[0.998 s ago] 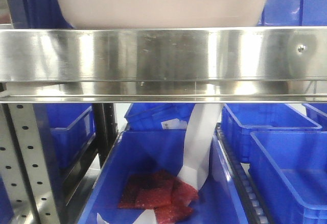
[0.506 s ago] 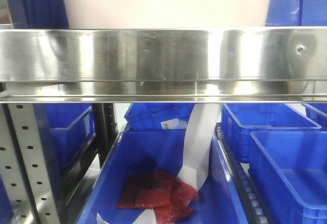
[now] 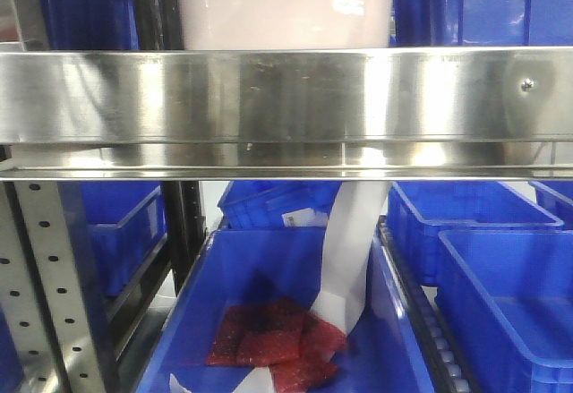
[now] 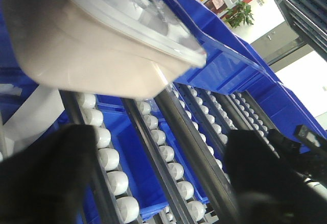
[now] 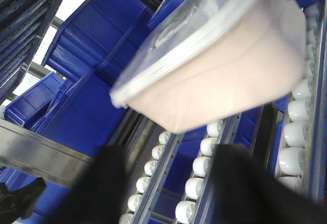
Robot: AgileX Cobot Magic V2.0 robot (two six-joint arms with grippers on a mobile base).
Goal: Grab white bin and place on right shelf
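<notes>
Pale pinkish plastic fills the top of the front view: the white bin [image 3: 285,12] stands behind the broad steel rail of the right shelf [image 3: 286,98], between blue crates [image 3: 85,8] on either side. Both wrist views show the tub resting on the white rollers [image 4: 110,155] of the rack, its glossy lid [image 5: 189,45] on top. The left gripper [image 4: 168,183] shows as two dark, blurred fingers spread wide with nothing between them, near the tub but apart from it; the right gripper [image 5: 168,193] is likewise parted and empty, just short of the tub's near wall. So the placing looks done: the bin sits on the shelf by its own weight, and neither pincer has hold of it. What seems left is only to draw both arms clear of the rack without knocking the tub or the rail. Below, a lower blue crate [image 3: 269,321] holds red packets [image 3: 273,339] and a white strip [image 3: 349,250], no part of this job.
</notes>
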